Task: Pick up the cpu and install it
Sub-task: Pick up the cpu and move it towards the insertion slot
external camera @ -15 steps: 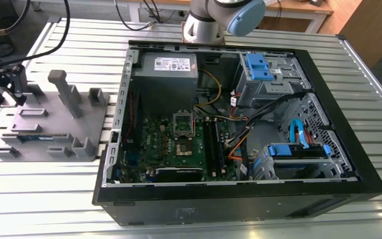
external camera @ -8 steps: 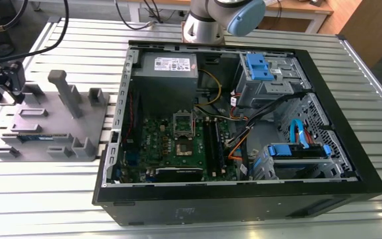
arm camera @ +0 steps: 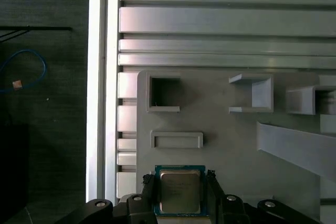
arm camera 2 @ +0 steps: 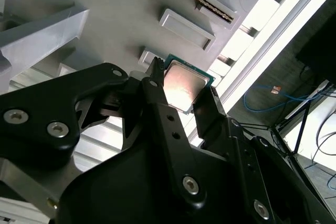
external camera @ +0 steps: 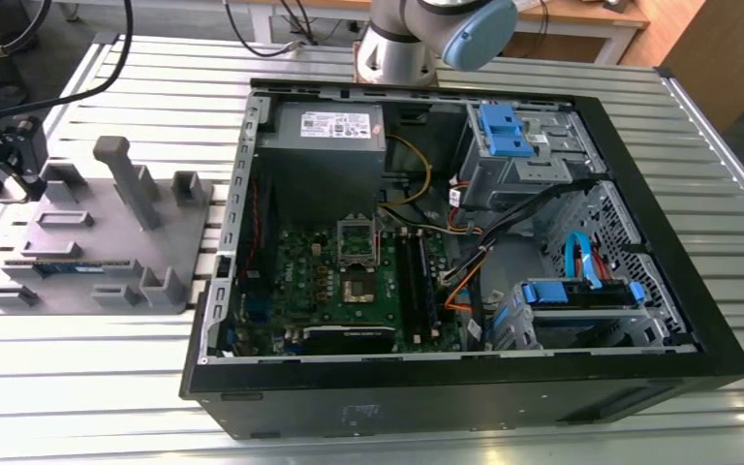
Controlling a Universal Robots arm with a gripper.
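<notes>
Pickup step: gripper [arm camera: 180, 178] pinches cpu [arm camera: 180, 195] by two edges, lower centre of the first wrist view, over tray [arm camera: 236, 145]. We judge install not yet done; it calls for a level hold.

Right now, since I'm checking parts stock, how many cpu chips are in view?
1. The cpu is clamped in the gripper, over the grey fixture tray, seen in both wrist views. More may be hidden inside the computer case.
</notes>
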